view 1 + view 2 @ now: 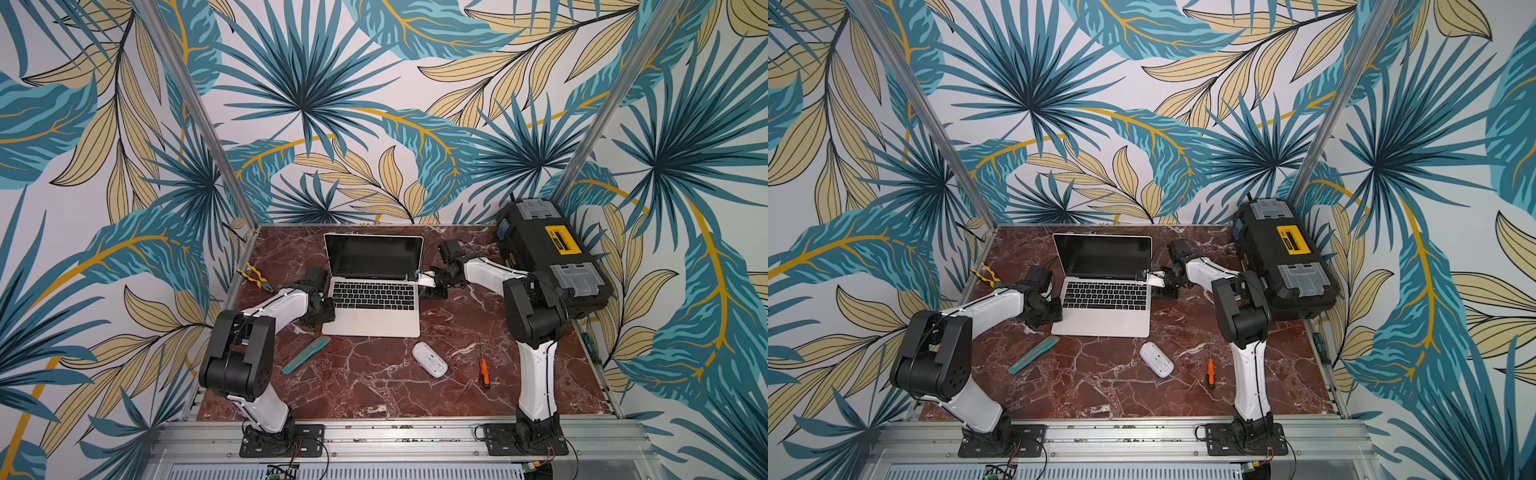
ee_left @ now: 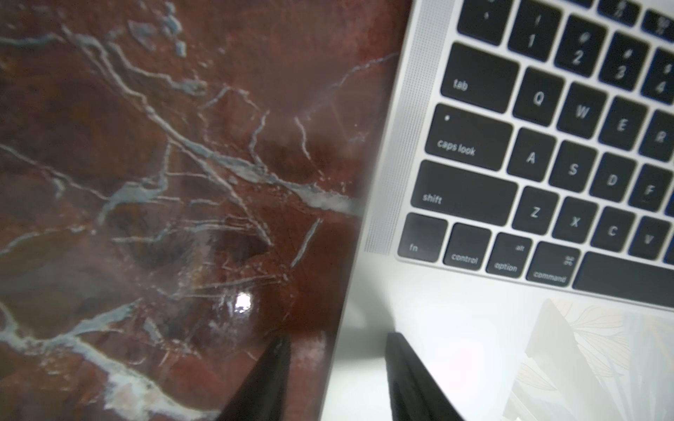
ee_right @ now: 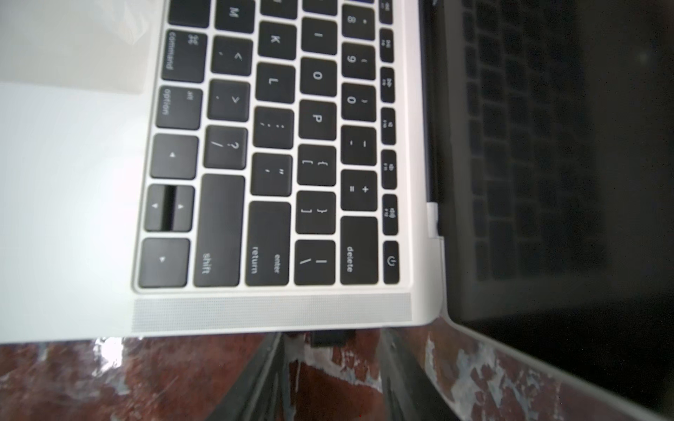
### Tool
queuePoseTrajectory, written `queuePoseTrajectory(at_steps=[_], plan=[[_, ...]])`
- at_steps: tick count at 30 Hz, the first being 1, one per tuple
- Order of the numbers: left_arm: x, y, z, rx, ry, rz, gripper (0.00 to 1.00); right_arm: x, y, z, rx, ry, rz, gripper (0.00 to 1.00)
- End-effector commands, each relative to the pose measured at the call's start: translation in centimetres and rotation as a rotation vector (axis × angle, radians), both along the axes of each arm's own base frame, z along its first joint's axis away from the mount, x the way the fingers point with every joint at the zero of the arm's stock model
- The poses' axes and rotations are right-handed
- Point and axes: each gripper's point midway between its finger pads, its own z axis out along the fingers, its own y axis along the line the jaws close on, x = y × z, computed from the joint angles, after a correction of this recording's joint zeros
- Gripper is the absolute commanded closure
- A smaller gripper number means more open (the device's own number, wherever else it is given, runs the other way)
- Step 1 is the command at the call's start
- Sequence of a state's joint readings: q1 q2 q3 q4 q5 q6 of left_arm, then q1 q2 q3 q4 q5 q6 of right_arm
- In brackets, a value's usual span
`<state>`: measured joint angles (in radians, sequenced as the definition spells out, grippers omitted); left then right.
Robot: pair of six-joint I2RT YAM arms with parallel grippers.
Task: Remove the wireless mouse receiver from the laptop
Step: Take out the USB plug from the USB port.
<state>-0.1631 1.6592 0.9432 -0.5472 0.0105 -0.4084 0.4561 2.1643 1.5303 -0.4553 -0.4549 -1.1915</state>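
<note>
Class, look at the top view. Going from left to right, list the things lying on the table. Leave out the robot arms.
pliers → knife → laptop → mouse → screwdriver → toolbox

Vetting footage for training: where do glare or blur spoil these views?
Left wrist: a glare spot on the marble table, foreground soft. Right wrist: the laptop palm rest washes out white, keys slightly blurred. Both top views: evenly lit, sharp.
</note>
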Motion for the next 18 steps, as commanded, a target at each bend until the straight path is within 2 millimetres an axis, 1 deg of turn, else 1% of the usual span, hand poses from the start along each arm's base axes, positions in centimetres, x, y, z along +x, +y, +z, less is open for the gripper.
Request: queuePoseTrajectory(at_steps=[1,3,10,18], plan=[[-3.0,0.9,-2.3,0.053,0.134,-0.01,0.53,-1.4,-0.6,-4.0,-0.058,0.062,0.051,0.54],[-3.0,0.9,-2.3,0.052,0.134,-0.011,0.53,-1.4,-0.6,-4.4,-0.069,0.073,0.051,0.55],[-3.0,0.9,-2.4,0.05,0.136,-0.012,0.53,-1.2,-0.8,-4.6,-0.079,0.095,0.043,0.59],[-3.0,0.8,-2.4,0.046,0.138,-0.012,0.53,-1.6,-0.9,-5.0,-0.092,0.168,-0.007,0.58]])
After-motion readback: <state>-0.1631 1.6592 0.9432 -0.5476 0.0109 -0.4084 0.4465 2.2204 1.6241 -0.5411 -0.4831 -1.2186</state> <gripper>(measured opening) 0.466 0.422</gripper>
